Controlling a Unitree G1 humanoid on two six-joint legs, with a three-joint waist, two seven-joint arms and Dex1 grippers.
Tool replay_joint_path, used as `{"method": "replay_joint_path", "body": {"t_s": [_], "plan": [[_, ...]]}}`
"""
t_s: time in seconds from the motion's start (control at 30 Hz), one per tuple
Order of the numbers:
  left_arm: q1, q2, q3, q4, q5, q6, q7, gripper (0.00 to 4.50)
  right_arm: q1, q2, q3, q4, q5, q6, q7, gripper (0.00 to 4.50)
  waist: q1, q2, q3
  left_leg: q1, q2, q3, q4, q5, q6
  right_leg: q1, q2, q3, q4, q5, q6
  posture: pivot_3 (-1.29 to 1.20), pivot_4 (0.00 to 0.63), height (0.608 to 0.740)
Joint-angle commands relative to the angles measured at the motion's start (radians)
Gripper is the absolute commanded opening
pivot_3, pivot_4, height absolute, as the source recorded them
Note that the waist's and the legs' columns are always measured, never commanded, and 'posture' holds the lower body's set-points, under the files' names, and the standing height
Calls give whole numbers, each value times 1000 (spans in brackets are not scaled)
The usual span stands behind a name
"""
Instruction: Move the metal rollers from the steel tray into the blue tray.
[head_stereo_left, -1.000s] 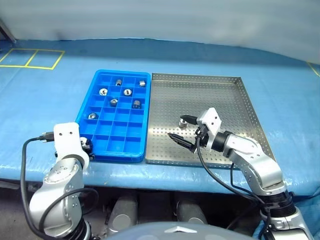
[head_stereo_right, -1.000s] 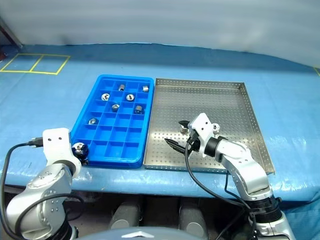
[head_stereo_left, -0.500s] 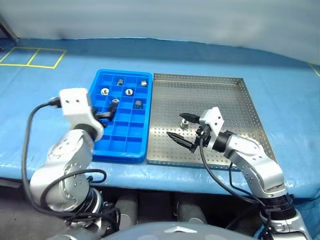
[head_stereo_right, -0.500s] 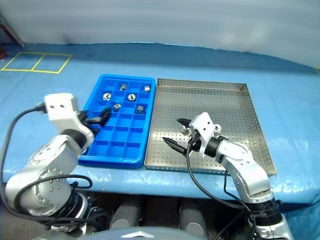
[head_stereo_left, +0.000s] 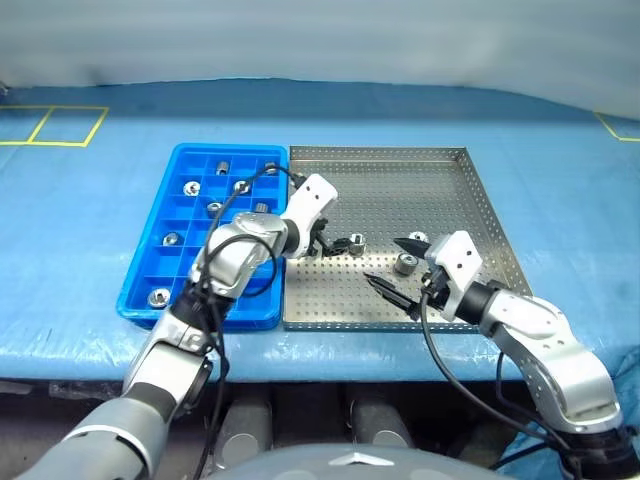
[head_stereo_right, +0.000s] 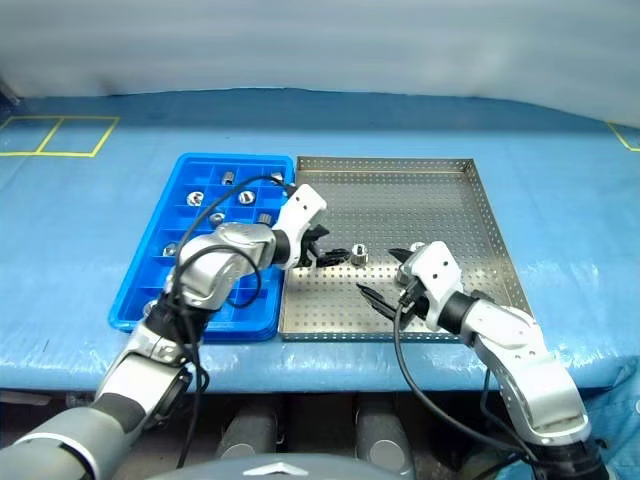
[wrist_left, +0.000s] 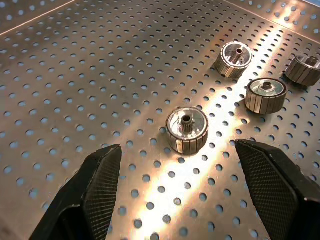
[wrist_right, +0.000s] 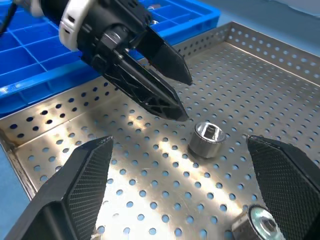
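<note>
Now that it has swung over from the blue tray (head_stereo_left: 200, 235), the left end effector (head_stereo_left: 332, 245) is reaching, fingers spread and empty, toward a roller (head_stereo_left: 355, 241) in the steel tray (head_stereo_left: 440, 200), while the right end effector (head_stereo_left: 395, 268) is waiting wide open nearby.

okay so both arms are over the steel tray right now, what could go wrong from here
1. The left gripper and right gripper hang open over the same patch of the steel tray; reaching for neighbouring metal rollers, the arms may collide.
2. The rollers lie loose and close together, so a finger closing on the nearest one could knock it away.
3. The left arm reaches across the blue tray; its cable might snag there.
</note>
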Motion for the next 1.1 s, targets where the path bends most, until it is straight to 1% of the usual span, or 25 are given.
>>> {"method": "replay_joint_path", "body": {"t_s": [0.03, 0.1, 0.23, 0.3, 0.4, 0.43, 0.47, 0.6, 0.63, 0.73, 0.83, 0.97, 1.03, 1.1], "plan": [[-64, -38, -27, 156, 43, -128, -40, 3941, 39, 10, -25, -74, 5, 6, -32, 4500, -17, 0, 0, 0, 0, 0, 0, 0, 0, 0, 0, 0, 0, 0, 0, -154, 150, 740], [-96, -63, -35, 258, 73, -169, -37, 3941, 56, 16, -25, -93, 3, 13, -50, 4500, -32, 0, 0, 0, 0, 1, 0, 0, 0, -1, 0, 1, 0, 0, 0, -179, 150, 740], [-135, -93, -55, 393, 135, -230, -22, 3941, 74, 21, -29, -113, 1, 16, -71, 4500, -59, 0, 0, 0, 0, 3, 1, 0, 0, -2, 0, 3, 1, 1, 1, -196, 150, 740], [-138, -96, -68, 427, 175, -256, -2, 3941, 81, 20, -37, -112, -5, 11, -78, 4500, -69, 0, 0, 0, 0, 3, 1, 0, 0, -2, 0, 3, 1, 1, 1, -200, 150, 740], [-126, -90, -62, 421, 204, -269, 7, 3941, 81, 20, -43, -107, -8, 9, -83, 4500, -81, 0, 0, 0, 0, 3, 1, 0, 0, -2, 0, 4, 1, 1, 1, -188, 150, 740], [-120, -82, -57, 407, 210, -266, 3, 3582, 78, 19, -41, -104, -8, 8, -82, 4500, -82, 0, 0, 0, 0, 4, 1, 0, 0, -2, 0, 4, 1, 1, 1, -188, 150, 740], [-114, -74, -52, 390, 212, -260, -3, 3423, 74, 19, -38, -100, -10, 7, -82, 4500, -85, 0, 0, 0, 0, 4, 1, 0, 0, -2, 0, 4, 2, 1, 1, -188, 150, 740], [-92, -47, -45, 337, 214, -234, -28, 2078, 45, 18, -21, -74, -16, 0, -74, 4500, -87, 0, 0, 1, 0, 4, 1, 0, 0, -2, 0, 5, 2, 1, 1, -152, 150, 740], [-85, -41, -45, 324, 215, -225, -37, 1828, 35, 19, -15, -65, -18, -3, -71, 4500, -87, 0, 0, 1, 0, 4, 1, 0, 0, -2, 0, 5, 2, 1, 1, -152, 150, 740], [-70, -34, -40, 297, 223, -210, -39, 1811, 0, 19, 12, -38, -25, -9, -60, 4500, -84, 0, 0, 1, 0, 4, 1, 0, 0, -2, 0, 5, 2, 1, 2, -119, 150, 740], [-48, -26, -27, 232, 213, -199, -45, 1811, -33, 23, 38, -17, -33, -14, -47, 4500, -80, 0, 0, 1, 0, 4, 1, 0, 0, -2, 0, 5, 2, 1, 2, -112, 150, 740], [-20, -20, 74, 69, 133, -133, -52, 1811, -61, 32, 63, -2, -36, -18, -33, 4500, -72, 0, 0, 0, 0, 4, 0, 0, 0, -3, 0, 5, 2, 1, 2, -99, 150, 740], [-4, -5, 122, -12, 113, -86, -31, 1811, -70, 39, 76, 3, -35, -20, -27, 4500, -69, 0, 0, -1, 0, 4, 0, 0, 0, -4, 0, 5, 3, 1, 2, -96, 150, 740], [27, 32, 167, -115, 100, -14, -9, 1811, -77, 45, 91, 7, -36, -21, -22, 4500, -70, 0, 0, -1, 0, 4, 0, 0, 0, -4, 0, 5, 3, 1, 2, -80, 150, 740]]}}
